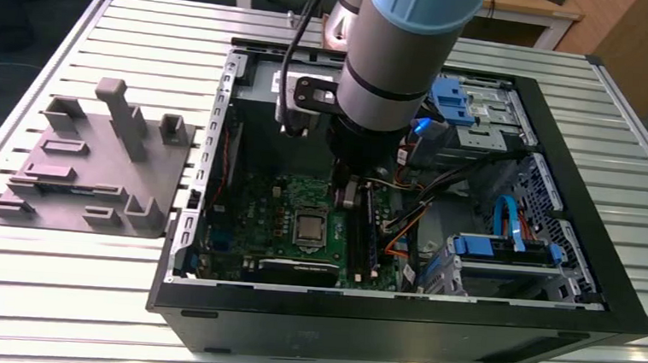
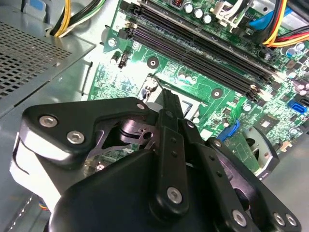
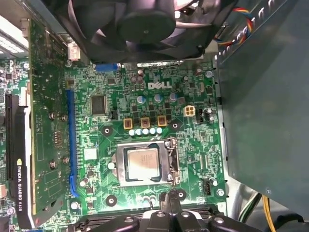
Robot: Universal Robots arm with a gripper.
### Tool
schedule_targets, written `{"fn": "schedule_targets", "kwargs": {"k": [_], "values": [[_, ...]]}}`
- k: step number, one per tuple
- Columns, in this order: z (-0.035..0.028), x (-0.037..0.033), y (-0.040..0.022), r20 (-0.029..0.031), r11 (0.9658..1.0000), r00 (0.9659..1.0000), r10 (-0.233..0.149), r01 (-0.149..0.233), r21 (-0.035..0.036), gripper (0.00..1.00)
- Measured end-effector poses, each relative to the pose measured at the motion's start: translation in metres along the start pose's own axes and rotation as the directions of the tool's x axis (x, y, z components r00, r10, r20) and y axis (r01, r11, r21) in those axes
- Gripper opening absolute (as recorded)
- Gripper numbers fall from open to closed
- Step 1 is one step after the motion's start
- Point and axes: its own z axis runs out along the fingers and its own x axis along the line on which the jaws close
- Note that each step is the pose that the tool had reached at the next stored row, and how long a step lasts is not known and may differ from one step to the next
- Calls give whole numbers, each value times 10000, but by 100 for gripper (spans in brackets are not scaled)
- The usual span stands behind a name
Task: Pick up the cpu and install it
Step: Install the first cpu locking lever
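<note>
Already flat in its socket, the cpu (image 3: 141,164) (silver-grey square, paler rim), hand (image 3: 170,199) pressed together, empty, just beside.

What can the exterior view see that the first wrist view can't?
The exterior view alone takes in the robot arm, the grey plastic block stand beside the computer case and the slatted table. The first wrist view alone shows the black fan and the graphics card up close. Both show the green motherboard with the cpu sitting in its socket, not held by anything.

Open room above seated cpu (image 3: 141,163)
</note>
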Motion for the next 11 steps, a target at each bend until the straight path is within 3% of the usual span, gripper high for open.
{"fn": "schedule_targets", "kwargs": {"k": [8,11], "values": [[31,22,-4,-24,9999,9999,-165,165,-4,10],[32,31,-5,-158,9997,9996,-226,226,3,10]]}}
